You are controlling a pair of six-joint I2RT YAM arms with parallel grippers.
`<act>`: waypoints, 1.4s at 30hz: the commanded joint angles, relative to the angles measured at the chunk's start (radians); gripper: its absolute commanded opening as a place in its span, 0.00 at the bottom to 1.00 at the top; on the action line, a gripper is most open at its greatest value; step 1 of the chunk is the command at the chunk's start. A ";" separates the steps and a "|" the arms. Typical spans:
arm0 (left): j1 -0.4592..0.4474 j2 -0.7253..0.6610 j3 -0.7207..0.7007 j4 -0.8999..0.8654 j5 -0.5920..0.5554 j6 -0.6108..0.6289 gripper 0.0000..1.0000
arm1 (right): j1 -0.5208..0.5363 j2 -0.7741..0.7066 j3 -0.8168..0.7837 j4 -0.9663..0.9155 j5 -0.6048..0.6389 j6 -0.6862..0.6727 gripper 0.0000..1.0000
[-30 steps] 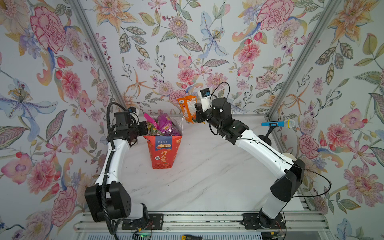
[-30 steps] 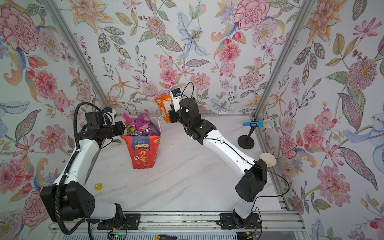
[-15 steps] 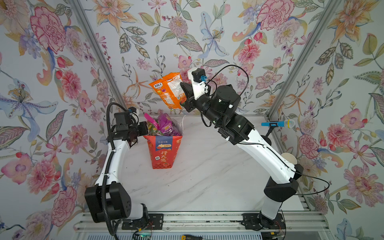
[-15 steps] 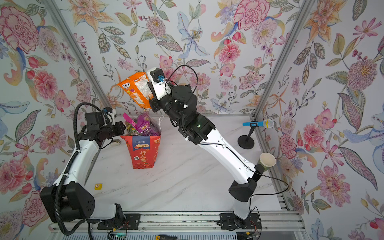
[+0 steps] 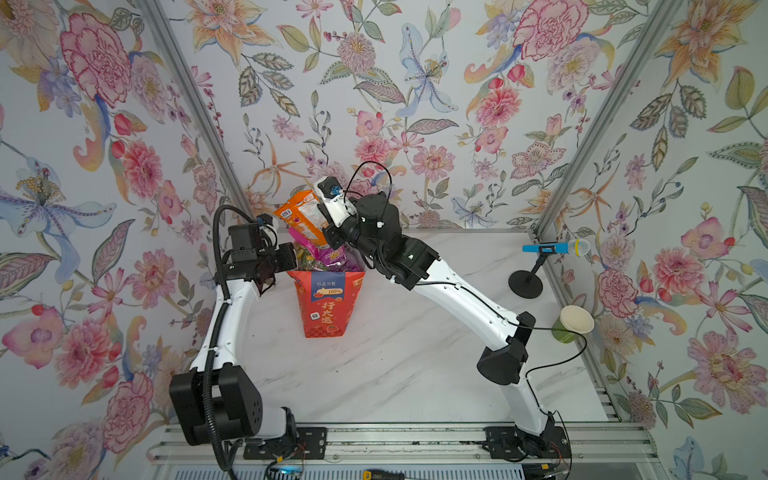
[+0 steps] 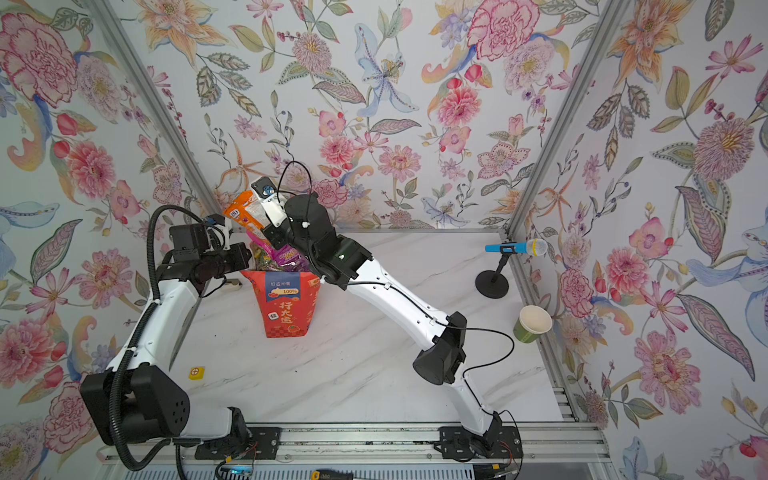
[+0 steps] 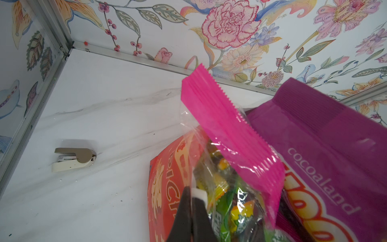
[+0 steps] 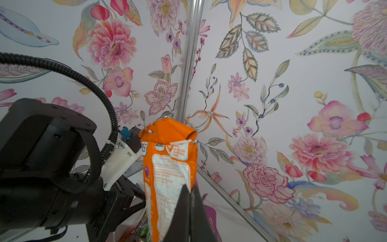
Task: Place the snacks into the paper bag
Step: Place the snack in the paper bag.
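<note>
Pinching a crinkled glossy orange packet (image 5: 300, 215), right pincer (image 8: 190, 189) hovers over red paper bag (image 5: 329, 309).

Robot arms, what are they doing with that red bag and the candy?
They are packing snacks. The right tool is shut on an orange packet, holding it just above the red paper bag. The bag stands upright and is already stuffed with other packets, some poking out. The left tool is shut at the bag's rim, seemingly steadying it.

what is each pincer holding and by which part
Right pincer: orange packet, at its side edge. Left pincer: seemingly the paper bag, at its rim.
</note>
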 commanded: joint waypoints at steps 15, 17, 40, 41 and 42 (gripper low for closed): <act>0.017 -0.049 0.008 0.059 0.026 0.003 0.00 | 0.006 0.047 -0.079 -0.060 -0.090 0.170 0.00; 0.016 -0.048 0.010 0.059 0.028 0.003 0.00 | 0.013 0.046 -0.115 -0.072 -0.107 0.180 0.00; 0.019 -0.052 0.004 0.062 0.032 0.001 0.00 | -0.001 0.028 -0.077 -0.123 -0.129 0.180 0.49; 0.020 -0.053 0.004 0.063 0.032 0.001 0.00 | 0.001 0.048 -0.056 -0.130 -0.125 0.174 0.50; 0.020 -0.053 0.004 0.061 0.032 0.001 0.00 | 0.003 0.071 -0.026 -0.147 -0.117 0.167 0.50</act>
